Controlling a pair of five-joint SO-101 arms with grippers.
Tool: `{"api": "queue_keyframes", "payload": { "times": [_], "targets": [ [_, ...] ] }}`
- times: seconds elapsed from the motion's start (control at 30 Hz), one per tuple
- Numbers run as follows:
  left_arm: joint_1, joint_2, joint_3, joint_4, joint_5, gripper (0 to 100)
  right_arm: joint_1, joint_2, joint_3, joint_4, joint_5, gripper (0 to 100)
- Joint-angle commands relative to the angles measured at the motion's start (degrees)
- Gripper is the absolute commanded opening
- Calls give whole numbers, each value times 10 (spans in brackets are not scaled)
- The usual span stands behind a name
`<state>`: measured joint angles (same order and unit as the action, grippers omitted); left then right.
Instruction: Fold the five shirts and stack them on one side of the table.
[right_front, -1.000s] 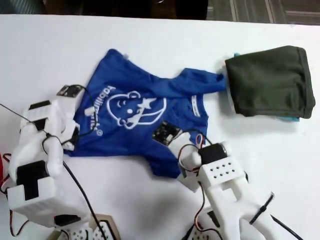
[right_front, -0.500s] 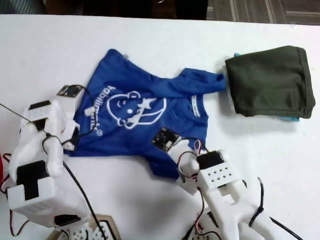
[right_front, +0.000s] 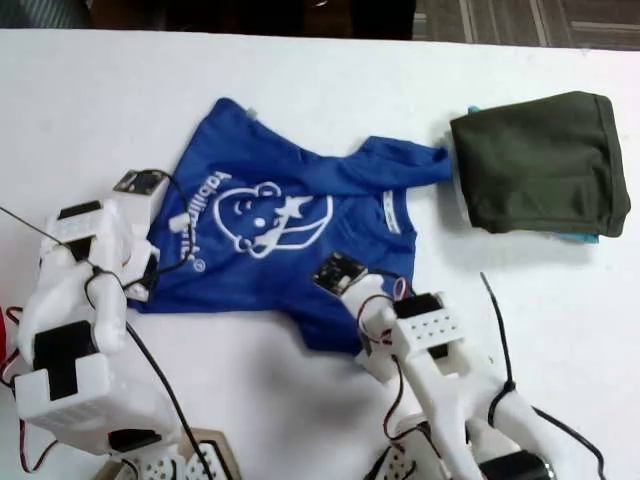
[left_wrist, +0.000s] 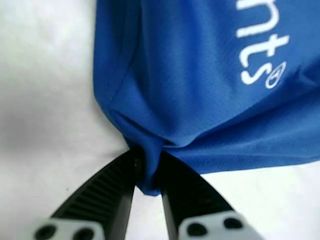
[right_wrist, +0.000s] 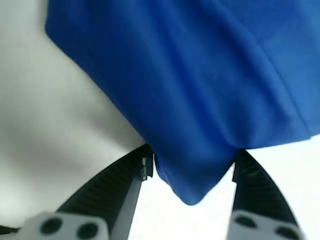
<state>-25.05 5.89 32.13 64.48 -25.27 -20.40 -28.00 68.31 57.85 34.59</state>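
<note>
**Desk:** What does the overhead view show?

**Photographer:** A blue shirt (right_front: 280, 225) lies print-up on the white worktop (right_front: 100, 100). The left arm (right_front: 75, 300) is at one near corner of it and the right arm (right_front: 430, 340) at another. A folded dark green shirt (right_front: 535, 160) sits right beside the blue one, beyond the right arm.

**Desk:** And the left wrist camera?

**Photographer:** The left pincer (left_wrist: 148, 167) is pressed together, pinching a bunched fold of the blue shirt's edge. White lettering runs just beyond it.

**Desk:** The right wrist?

**Photographer:** The right pincer (right_wrist: 192, 162) is spread, and a blue corner hangs between its fingers over the worktop.
</note>
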Motion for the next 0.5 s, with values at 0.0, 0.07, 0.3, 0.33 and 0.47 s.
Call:
{"api": "queue_keyframes", "payload": {
  "times": [0.0,0.07,0.3,0.33,0.47],
  "targets": [
    [2,-4,-6,-12,6,26,8,36,-16,-2,3,240],
    [2,-4,-6,-14,6,26,8,36,-17,-2,3,179],
    [4,-4,-6,-13,5,26,13,-36,-18,-5,-3,30],
    [4,-4,-6,-12,5,26,13,-51,-18,-4,-3,19],
    [4,-4,-6,-12,5,26,10,-94,-18,25,-3,48]
  ]
}}
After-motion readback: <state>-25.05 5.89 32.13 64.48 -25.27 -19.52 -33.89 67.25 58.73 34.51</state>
